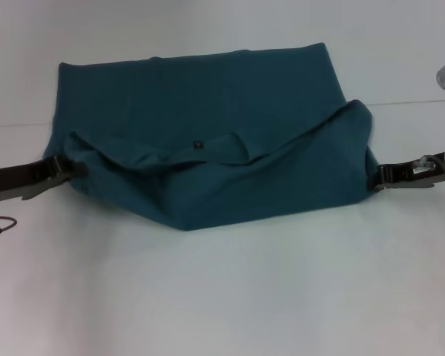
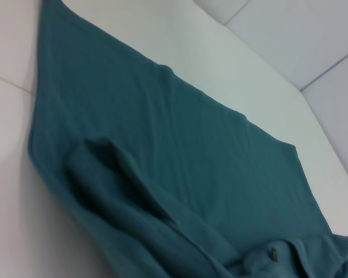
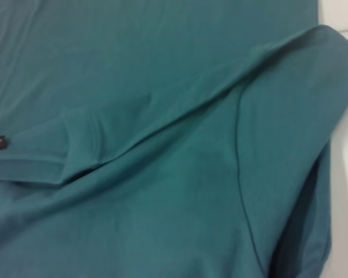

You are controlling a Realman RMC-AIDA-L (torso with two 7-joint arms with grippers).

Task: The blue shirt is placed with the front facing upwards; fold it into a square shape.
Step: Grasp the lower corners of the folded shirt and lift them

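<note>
Blue shirt [image 1: 208,133] lies mid-counter [image 1: 222,297], near half doubled twd far edge, neck label [image 1: 198,144] showing on the raised fold. My left pincer [image 1: 73,169] clamped on the fold's left end, right pincer [image 1: 372,178] clamped on its right end: left raised, right low, and cloth stays taut betw. them. Far hem flat. Near counter edge well apart; room both sides.

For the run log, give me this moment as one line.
blue shirt: part folded, near flap raised, neck label up | left gripper: shut on left edge | right gripper: shut on right edge | white table
</note>
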